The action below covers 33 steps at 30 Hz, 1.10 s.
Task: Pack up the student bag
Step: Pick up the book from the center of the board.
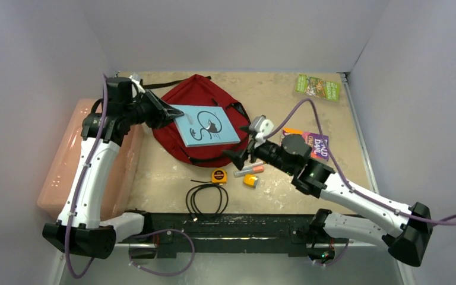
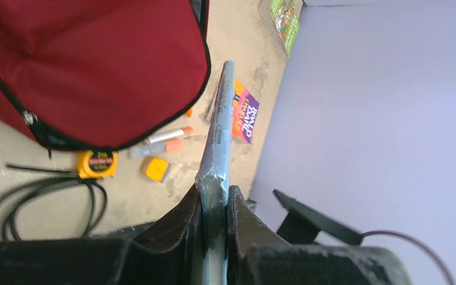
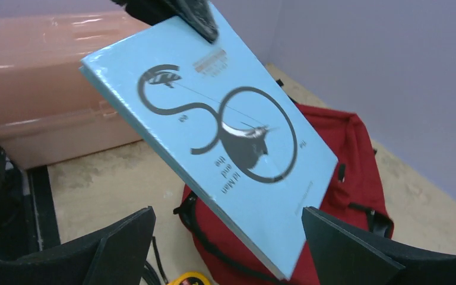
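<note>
The student bag [image 1: 193,92], a dark red backpack, lies flat at the back middle of the table. A light blue book with a black line drawing [image 1: 206,124] hangs tilted above it. My left gripper [image 1: 169,116] is shut on the book's left edge. The left wrist view shows the book [image 2: 219,130] edge-on, clamped between the jaws of the left gripper [image 2: 215,190], with the bag [image 2: 95,65] below. My right gripper [image 1: 237,155] stands open at the bag's right front. In its wrist view the right gripper [image 3: 227,211] stands wide, with the book [image 3: 214,136] above and the bag [image 3: 344,154] behind.
A pale pink plastic box [image 1: 65,160] runs along the left edge. In front of the bag lie a yellow tape measure [image 1: 218,176], a coiled black cable [image 1: 206,199], pens [image 1: 250,170] and a small orange item [image 1: 250,180]. A purple book [image 1: 314,144] and a green packet [image 1: 317,88] sit at the right.
</note>
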{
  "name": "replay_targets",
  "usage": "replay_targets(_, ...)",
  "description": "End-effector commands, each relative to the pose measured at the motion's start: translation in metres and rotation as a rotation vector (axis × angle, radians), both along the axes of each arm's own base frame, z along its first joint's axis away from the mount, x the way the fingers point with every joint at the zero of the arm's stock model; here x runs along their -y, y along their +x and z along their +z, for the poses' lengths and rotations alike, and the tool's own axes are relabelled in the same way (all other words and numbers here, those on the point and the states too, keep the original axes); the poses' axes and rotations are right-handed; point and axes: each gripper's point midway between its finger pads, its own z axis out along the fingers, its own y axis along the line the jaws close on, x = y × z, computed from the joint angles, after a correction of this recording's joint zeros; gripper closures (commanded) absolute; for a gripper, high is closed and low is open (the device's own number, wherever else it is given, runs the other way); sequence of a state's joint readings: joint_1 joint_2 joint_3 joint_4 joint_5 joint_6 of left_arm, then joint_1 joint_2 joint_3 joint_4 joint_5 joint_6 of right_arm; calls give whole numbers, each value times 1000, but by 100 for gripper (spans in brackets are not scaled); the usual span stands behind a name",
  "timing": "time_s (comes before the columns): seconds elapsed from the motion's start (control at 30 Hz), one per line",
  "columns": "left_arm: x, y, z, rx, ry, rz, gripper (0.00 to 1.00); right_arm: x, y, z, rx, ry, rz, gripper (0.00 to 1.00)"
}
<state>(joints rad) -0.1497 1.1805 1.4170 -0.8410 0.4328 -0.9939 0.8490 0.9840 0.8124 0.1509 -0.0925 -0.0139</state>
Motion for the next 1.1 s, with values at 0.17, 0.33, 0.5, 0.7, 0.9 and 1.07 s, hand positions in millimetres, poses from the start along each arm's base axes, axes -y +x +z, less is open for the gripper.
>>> replay_targets(0.17,10,-36,8,-298,-358,86,100,-53,0,35,561,-211,-197,1)
replay_targets(0.33,3,-46,6,-303,-355,137,100,-44,19,48,576,-209,-481,24)
replay_targets(0.5,5,-48,-1,-288,-419,140,82,-54,3,40,524,-140,-343,85)
replay_targets(0.7,-25,-35,14,-10,-150,176,9,-26,25,24,244,18,-209,100)
replay_targets(0.9,-25,-29,25,347,34,0,5,-4,5,26,-246,274,177,100)
replay_targets(1.07,16,-39,27,420,-112,-195,12,-9,-31,22,-549,272,517,100)
